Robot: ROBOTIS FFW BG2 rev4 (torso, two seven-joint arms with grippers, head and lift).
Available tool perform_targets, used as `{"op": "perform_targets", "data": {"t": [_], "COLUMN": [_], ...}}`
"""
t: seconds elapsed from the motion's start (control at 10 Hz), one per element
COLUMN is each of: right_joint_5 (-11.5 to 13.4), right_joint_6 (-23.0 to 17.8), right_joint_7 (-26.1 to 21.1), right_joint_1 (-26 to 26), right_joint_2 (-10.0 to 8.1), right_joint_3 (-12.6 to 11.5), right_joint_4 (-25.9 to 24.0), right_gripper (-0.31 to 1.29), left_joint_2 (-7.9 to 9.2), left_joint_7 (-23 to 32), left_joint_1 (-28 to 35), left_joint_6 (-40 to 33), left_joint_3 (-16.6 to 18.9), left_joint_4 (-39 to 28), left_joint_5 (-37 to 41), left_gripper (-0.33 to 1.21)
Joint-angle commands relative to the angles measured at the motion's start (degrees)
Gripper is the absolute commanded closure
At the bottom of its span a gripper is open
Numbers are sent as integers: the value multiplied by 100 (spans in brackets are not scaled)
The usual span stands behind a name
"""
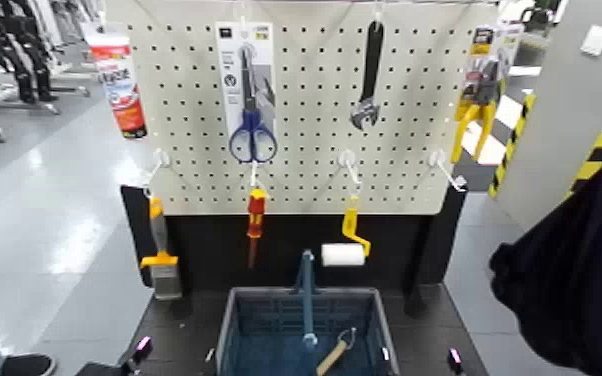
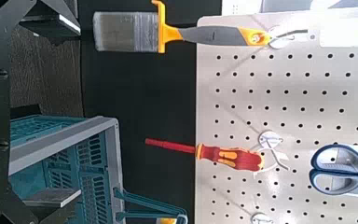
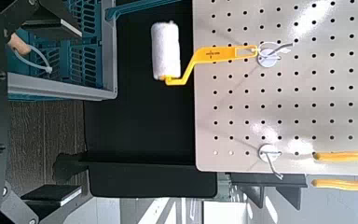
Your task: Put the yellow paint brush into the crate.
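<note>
Pale perforated pegboard [image 1: 305, 110] fills the background above a black panel, its round holes in even rows, with grey glossy floor [image 1: 35, 220] off to one side. From a white hook at the board's lower edge hangs the yellow paint brush [image 1: 160, 255] — smooth grey handle tipped orange-yellow, yellow ferrule band, wide flat block of grey bristles pointing down. It has not been taken; in the left wrist view the brush [image 2: 158, 34] hangs ahead of the left arm's jaws, well apart from them. The crate [image 1: 233, 330] sits below on the dark desk: rectangular blue-grey plastic, slotted walls, a tall blue centre handle, a wooden-handled tool lying inside. A red-and-yellow screwdriver [image 1: 255, 215] and a yellow-framed mini roller [image 1: 345, 250] with a white sleeve hang further along. Both pairs of jaws are open.
</note>
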Motion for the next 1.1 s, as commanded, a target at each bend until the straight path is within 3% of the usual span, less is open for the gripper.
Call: {"op": "perform_targets", "data": {"t": [0.1,0.6,0.9,1.1], "right_joint_5": [12,12,12,12], "right_joint_6": [12,47,91,126], "right_joint_7": [-19,-28,-28,-28], "right_joint_1": [-2,-11,-19,-28], "right_joint_2": [0,-9,-18,-27], "right_joint_3": [12,29,47,64], "right_joint_4": [-4,5,5,5], "right_gripper": [14,14,14,14], "left_joint_2": [15,24,32,138], "left_joint_7": [-21,-267,-697,-1102], "left_joint_1": [-12,-100,-223,-399], "left_joint_6": [20,99,248,389], "left_joint_3": [-1,70,518,878], "left_joint_4": [0,35,44,35], "left_joint_5": [9,97,264,352], "left_gripper": [10,10,10,10]}}
